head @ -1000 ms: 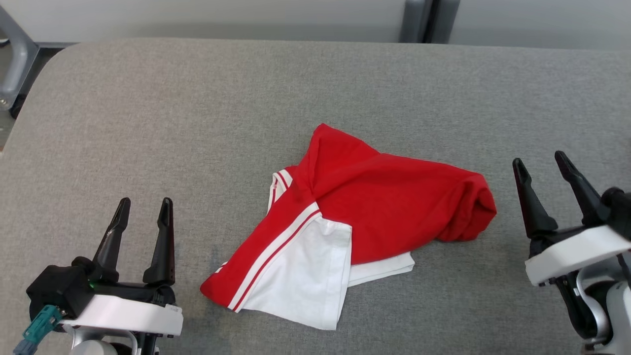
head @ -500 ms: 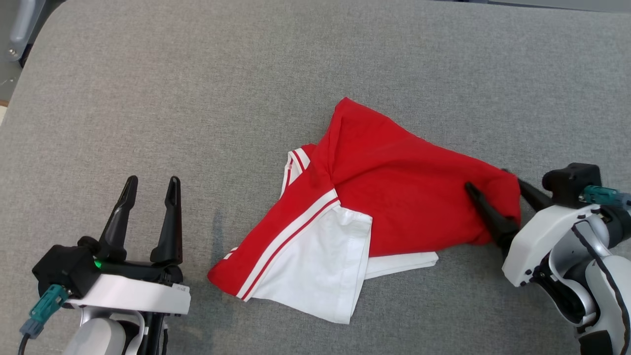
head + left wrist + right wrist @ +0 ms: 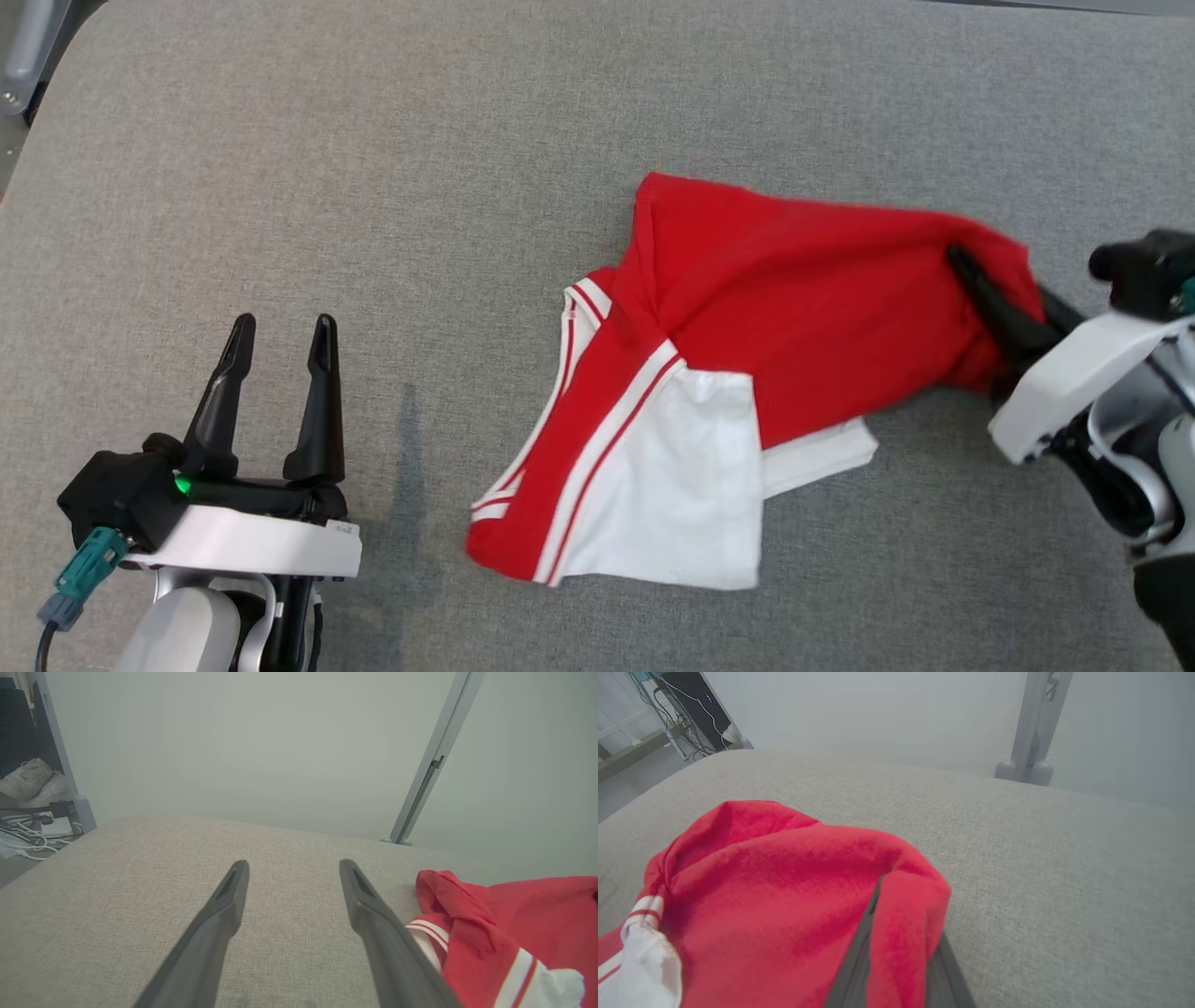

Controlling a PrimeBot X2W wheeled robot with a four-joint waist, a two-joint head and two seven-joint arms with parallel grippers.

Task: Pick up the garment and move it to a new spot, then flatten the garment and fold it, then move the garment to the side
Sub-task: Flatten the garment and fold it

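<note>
The garment is a crumpled red shirt with white panels and white stripes, lying on the grey cushioned surface right of centre. My right gripper is shut on the garment's red right end, pinching a fold of cloth between its dark fingers; that end is raised and stretched. The same red fold drapes over the fingers in the right wrist view. My left gripper stands open at the lower left, well apart from the garment, with nothing between its fingers.
The grey surface's rounded left corner lies at the upper left, with a metal frame post beyond it. A grey upright post stands behind the surface. Cables and shoes sit on the floor far left.
My right gripper reached in, shut on the garment's red right end and pulled it up and to the right, stretching the cloth. The camera tilted down. The left gripper stayed open.
</note>
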